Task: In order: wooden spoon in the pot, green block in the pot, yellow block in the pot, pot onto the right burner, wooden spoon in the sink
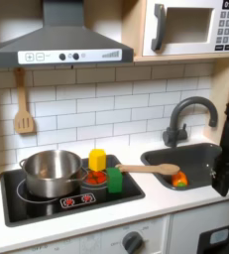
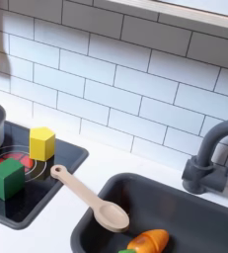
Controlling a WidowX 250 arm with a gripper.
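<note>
From my remote station I start at the first exterior view's left, where the slotted spatula hangs on the tiled wall and the pot, shiny steel and lidless, sits on the left ring of the black cooktop. Beside it the yellow block and the green block stand on the right burner, yellow behind green; in the second exterior view they appear as a yellow piece and a green cube, close but apart. The wooden spoon lies flat, handle over the cooktop's edge, bowl toward the sink; an orange toy lies in the basin. At the first exterior view's far right, the arm hangs upright with the gripper low beside the sink, too dark for me to tell whether its jaws are parted.
</note>
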